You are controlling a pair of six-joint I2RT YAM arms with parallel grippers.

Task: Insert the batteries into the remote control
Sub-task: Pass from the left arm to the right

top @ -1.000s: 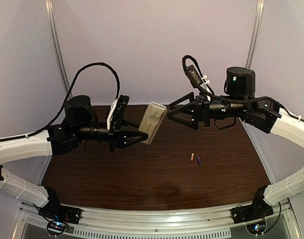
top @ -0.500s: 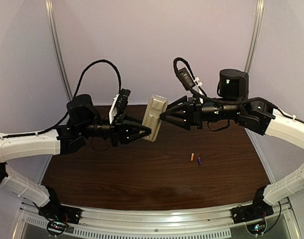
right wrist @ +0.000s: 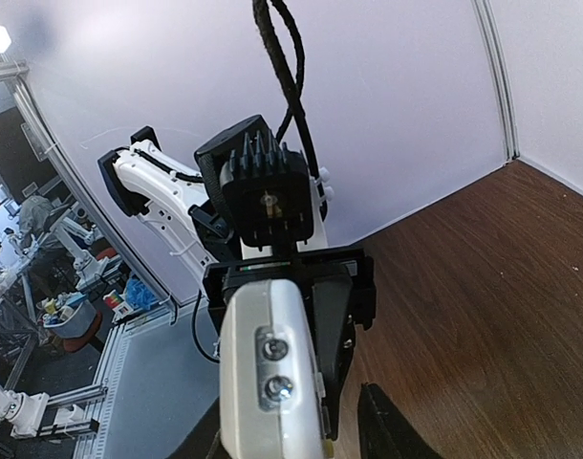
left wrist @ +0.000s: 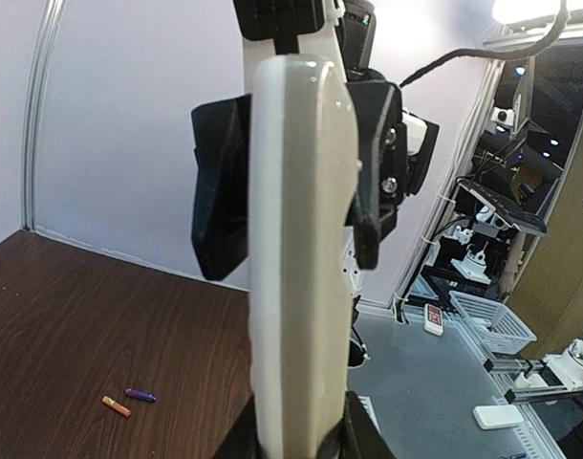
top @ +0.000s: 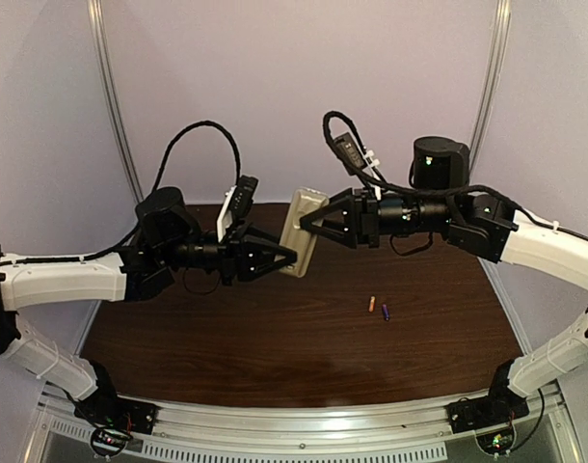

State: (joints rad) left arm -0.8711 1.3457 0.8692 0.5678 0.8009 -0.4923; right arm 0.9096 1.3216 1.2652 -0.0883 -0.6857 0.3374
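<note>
On the left, the black two-finger left gripper [top: 286, 258] is clamping the lower end of the slim white-and-beige plastic remote control [top: 302, 230]. It is holding the remote in the air above the far part of the dark brown wood-grain table [top: 227, 338], nearly upright and leaning a little. In the top view the remote's beige-grey back is facing the camera and showing a long shallow recess; whether anything is sitting in that recess is too small to make out. In the left wrist view the remote is showing edge-on as a narrow white strip, its bottom cut off where the dark fingers [left wrist: 360, 435] are pinching it.

The black two-finger right gripper [top: 311, 225] is pointing in from the right with its jaws closing, one finger [left wrist: 220, 191] on each side of the remote's upper half. Whether they are touching it cannot be told. In the right wrist view the remote's rounded end is filling the lower middle, carrying two small round metal pieces.

Further right and nearer, the slim orange battery [top: 371, 303] and the slim purple battery [top: 386, 312] are lying just beside each other on the table, well apart from both grippers.

At the far right of the left wrist view, a white mesh basket [left wrist: 492, 323] is sitting beyond the table; its contents cannot be made out.
</note>
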